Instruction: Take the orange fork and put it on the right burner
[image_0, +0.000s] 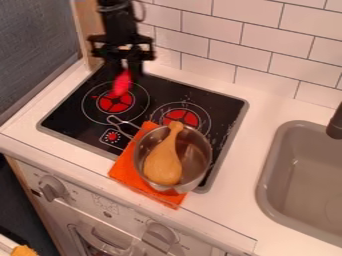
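My gripper (125, 71) hangs above the back left of the black stove, shut on a blurred red-pink object (122, 84). Whether this is the fork I cannot tell, as its shape is smeared. It points down over the left burner (115, 101). To the right, the right burner (181, 118) has its front part covered by a metal pot (193, 145).
A brown drumstick-shaped toy (163, 165) lies in the pot, which stands over an orange cloth (125, 168) at the stove's front edge. The pot's handle (123, 125) points left. A grey sink (267, 187) is at the right, a tiled wall behind.
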